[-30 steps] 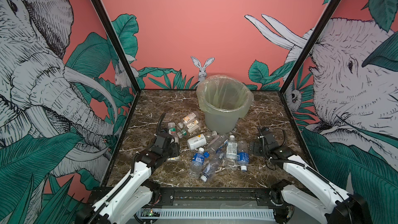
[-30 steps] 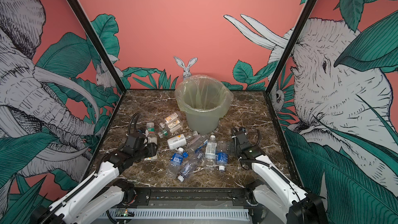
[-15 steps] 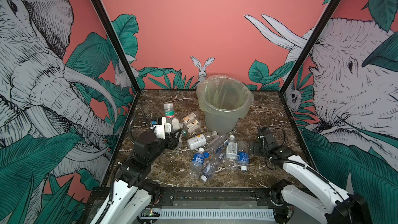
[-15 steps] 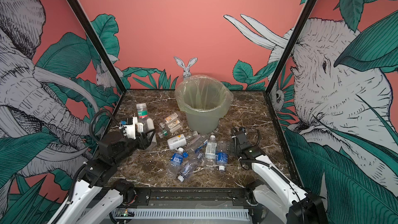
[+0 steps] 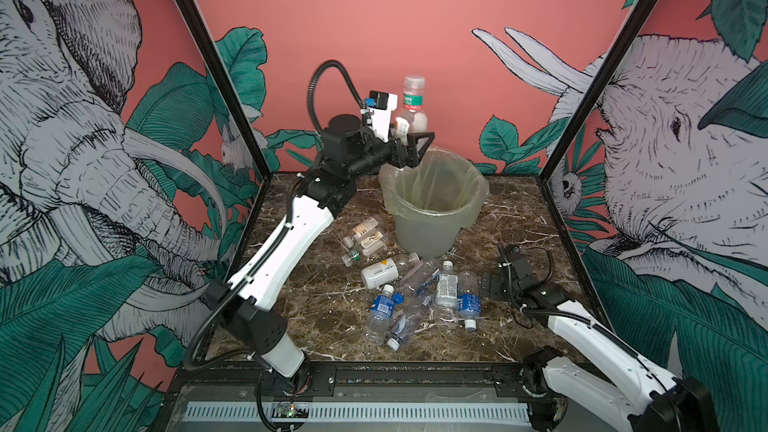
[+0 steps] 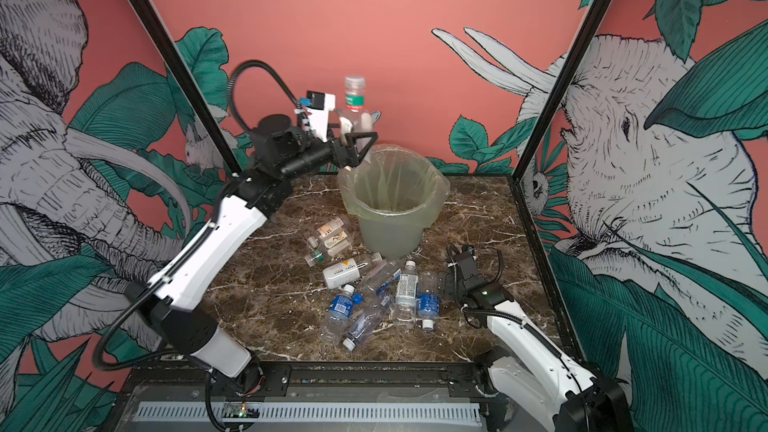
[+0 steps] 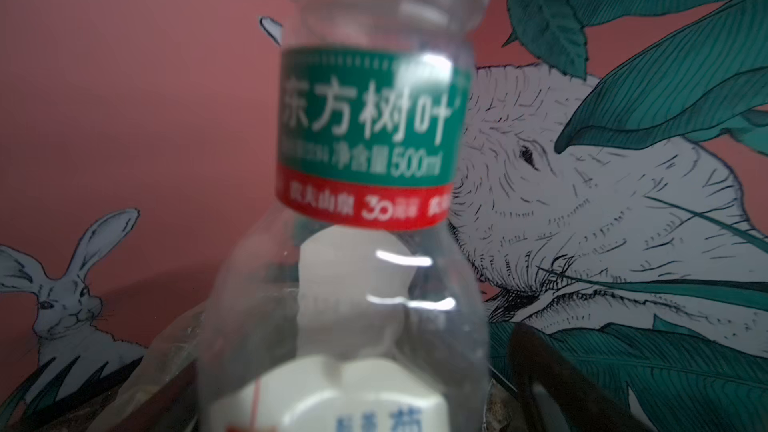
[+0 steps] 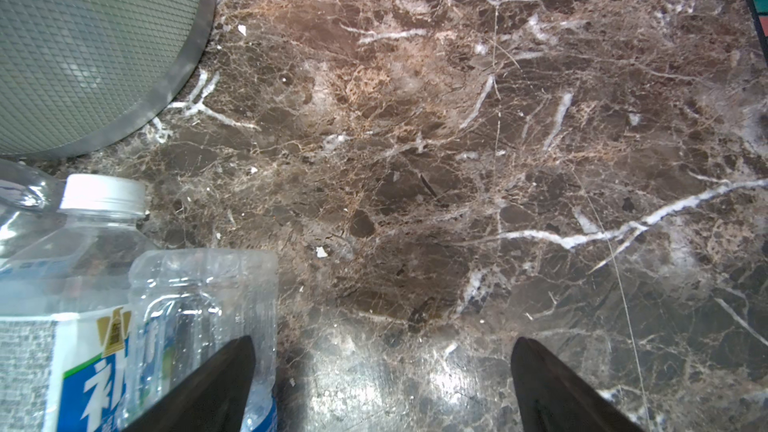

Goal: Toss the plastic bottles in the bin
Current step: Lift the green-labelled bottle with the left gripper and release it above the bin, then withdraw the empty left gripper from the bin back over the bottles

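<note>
Bottle (image 5: 412,102) with a green and red band stands upright, cap end up and long axis vertical, high over the left rim of the bin (image 5: 428,226). Its label (image 7: 370,126) reads 东方树叶, 500ml, then 农夫山泉 and 30 on the red strip. Left gripper (image 5: 409,146) has its jaws closed on either side, gripping it. Right gripper (image 8: 382,344) sits low beside the other bottles (image 5: 415,288) on the table (image 5: 324,297), jaws apart and empty.

Green-labelled clear bottle (image 5: 411,103) upright, aloft beside rim of bag-lined bin (image 5: 424,230); other bottles (image 5: 446,288) strewn before it.
</note>
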{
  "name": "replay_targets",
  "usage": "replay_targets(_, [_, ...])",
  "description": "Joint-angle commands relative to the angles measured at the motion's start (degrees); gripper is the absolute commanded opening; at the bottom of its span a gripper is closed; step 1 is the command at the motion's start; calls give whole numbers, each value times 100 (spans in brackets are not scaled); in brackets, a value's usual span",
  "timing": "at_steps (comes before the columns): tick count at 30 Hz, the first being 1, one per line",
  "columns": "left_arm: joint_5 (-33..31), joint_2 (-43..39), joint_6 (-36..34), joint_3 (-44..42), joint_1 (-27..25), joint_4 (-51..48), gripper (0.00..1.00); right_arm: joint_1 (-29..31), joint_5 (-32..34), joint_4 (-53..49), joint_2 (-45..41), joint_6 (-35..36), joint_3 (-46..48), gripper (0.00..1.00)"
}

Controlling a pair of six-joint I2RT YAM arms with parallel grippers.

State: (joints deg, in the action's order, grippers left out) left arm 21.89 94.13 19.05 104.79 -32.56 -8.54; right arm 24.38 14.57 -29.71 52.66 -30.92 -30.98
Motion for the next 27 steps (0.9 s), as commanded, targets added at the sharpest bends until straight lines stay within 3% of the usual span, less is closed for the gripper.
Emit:
replay_targets(1, [-63, -402, -264, -91, 4, -421, 99, 7, 124, 3, -174, -73, 54, 98])
replay_targets(8, [-453, -1291, -672, -579, 9, -617, 100, 10, 49, 40, -371, -72, 130, 98])
replay_targets(18, [-889, -2520, -807, -2151, 4, -744, 99, 10, -259, 39, -237, -116, 84, 98])
replay_targets(23, [-949, -3368, -547, -3657, 12, 272, 100, 22, -403, -26, -318, -125, 101, 98])
replay_targets(27, [-1232, -3546, -733, -3910, 18, -455, 99, 59, -616, -94, -292, -139, 68, 97])
